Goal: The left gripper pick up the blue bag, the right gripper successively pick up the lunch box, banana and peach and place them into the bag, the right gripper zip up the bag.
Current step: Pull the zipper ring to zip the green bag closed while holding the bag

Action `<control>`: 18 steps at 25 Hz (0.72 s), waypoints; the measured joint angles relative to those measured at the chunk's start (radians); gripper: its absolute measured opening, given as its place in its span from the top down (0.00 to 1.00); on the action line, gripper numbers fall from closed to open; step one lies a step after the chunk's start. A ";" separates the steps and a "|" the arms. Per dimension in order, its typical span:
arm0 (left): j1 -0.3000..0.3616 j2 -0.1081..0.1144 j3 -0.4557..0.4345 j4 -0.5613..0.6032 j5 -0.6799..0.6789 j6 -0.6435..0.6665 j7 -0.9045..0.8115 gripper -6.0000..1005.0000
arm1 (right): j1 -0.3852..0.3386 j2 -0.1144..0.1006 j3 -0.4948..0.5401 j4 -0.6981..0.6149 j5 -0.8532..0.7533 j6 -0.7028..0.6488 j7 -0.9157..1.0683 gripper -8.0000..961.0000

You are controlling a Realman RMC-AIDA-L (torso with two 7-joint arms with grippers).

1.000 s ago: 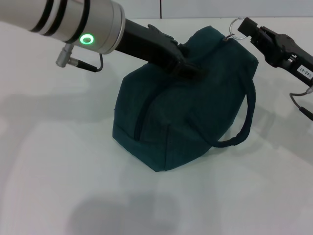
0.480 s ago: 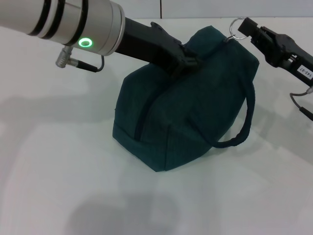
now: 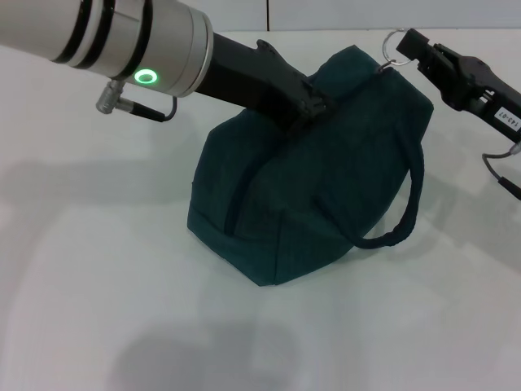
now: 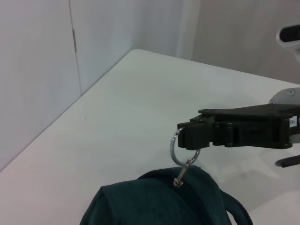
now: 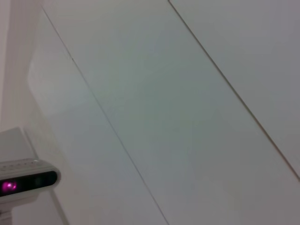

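Right end effector (image 3: 404, 47) pinches zip ring (image 4: 180, 146) on blue bag (image 3: 309, 179); left end effector (image 3: 313, 110) unclear.

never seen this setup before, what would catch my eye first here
The blue bag sits mid-table, zipped shut. The right gripper has its jaws shut on the zipper ring at the bag's far top end. The left gripper rests on the bag's top.

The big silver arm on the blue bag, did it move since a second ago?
Barely. The left gripper is still on the top of the dark teal-blue fabric bag. The right gripper stayed clamped on the silver metal zipper ring, and the bag itself did not shift on the white table.
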State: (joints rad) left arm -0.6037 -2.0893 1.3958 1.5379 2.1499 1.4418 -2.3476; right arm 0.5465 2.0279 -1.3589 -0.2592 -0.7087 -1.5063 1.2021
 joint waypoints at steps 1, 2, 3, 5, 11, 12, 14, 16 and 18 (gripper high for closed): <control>0.000 0.001 0.000 0.000 0.000 0.000 0.001 0.95 | 0.000 0.000 0.002 0.000 0.000 0.006 0.002 0.91; 0.000 0.001 0.000 0.000 0.000 0.001 0.002 0.96 | -0.001 0.000 0.003 0.000 0.000 0.013 0.004 0.91; -0.001 0.002 0.000 0.000 0.000 0.002 0.003 0.96 | -0.003 0.000 0.005 0.000 0.003 0.022 0.006 0.91; -0.001 0.003 -0.002 0.002 -0.003 0.006 0.004 0.96 | -0.008 -0.001 0.007 0.000 0.013 0.043 0.010 0.91; 0.000 0.006 -0.014 0.006 -0.050 0.013 0.011 0.96 | -0.024 -0.008 0.010 0.026 0.069 0.137 0.022 0.91; 0.000 0.007 -0.022 0.007 -0.060 0.017 0.018 0.96 | -0.026 -0.009 0.011 0.031 0.074 0.159 0.023 0.91; 0.002 0.006 -0.040 0.008 -0.081 0.025 0.034 0.96 | -0.027 -0.009 0.017 0.040 0.077 0.219 0.024 0.91; 0.004 0.005 -0.057 0.005 -0.108 0.030 0.051 0.96 | -0.025 -0.009 0.017 0.046 0.077 0.275 0.025 0.91; 0.008 0.005 -0.065 0.001 -0.128 0.031 0.065 0.96 | -0.021 -0.008 0.013 0.048 0.073 0.323 0.025 0.91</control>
State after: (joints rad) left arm -0.5958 -2.0847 1.3310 1.5393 2.0214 1.4728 -2.2827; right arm 0.5256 2.0201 -1.3456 -0.2112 -0.6355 -1.1831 1.2272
